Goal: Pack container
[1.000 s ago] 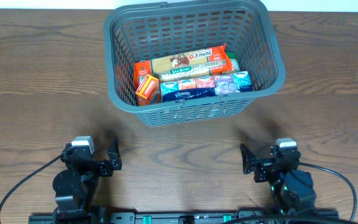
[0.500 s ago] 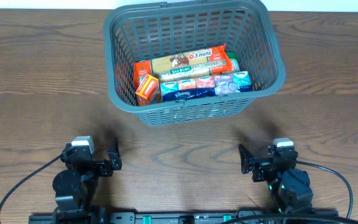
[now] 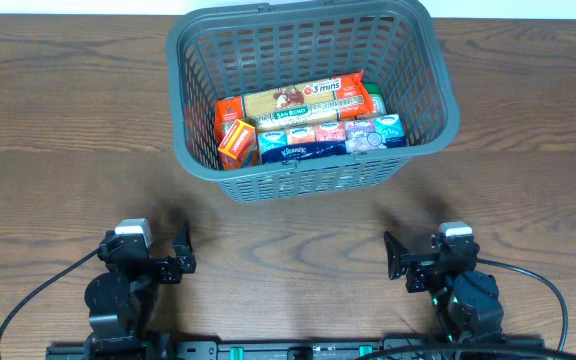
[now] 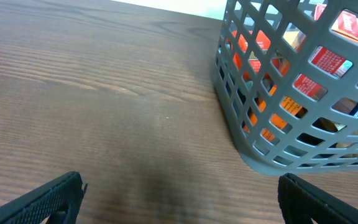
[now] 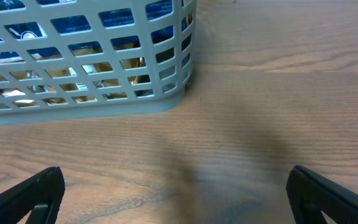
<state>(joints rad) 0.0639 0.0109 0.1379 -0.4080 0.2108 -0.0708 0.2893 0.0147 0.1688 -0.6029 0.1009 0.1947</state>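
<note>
The container is a large dark grey slatted basket (image 3: pixel 308 170) at the top middle of the table. It holds several grocery items: a long pasta packet (image 3: pixel 303 98), an orange box (image 3: pixel 236 142) and a row of small blue and pink packs (image 3: pixel 333 138). It also shows at the right of the left wrist view (image 4: pixel 272 155) and at the upper left of the right wrist view (image 5: pixel 92 102). My left gripper (image 3: pixel 168 262) is open and empty near the front edge, left (image 4: pixel 179 199). My right gripper (image 3: pixel 408 262) is open and empty near the front edge, right (image 5: pixel 176 196).
The table (image 3: pixel 68 150) is dark brown wood. Black cables (image 3: pixel 28 300) run from both grippers out to the front edge. A mounting rail (image 3: pixel 288 350) lies at the very front.
The right arm has shifted slightly to the left. The left arm and the basket have not moved.
</note>
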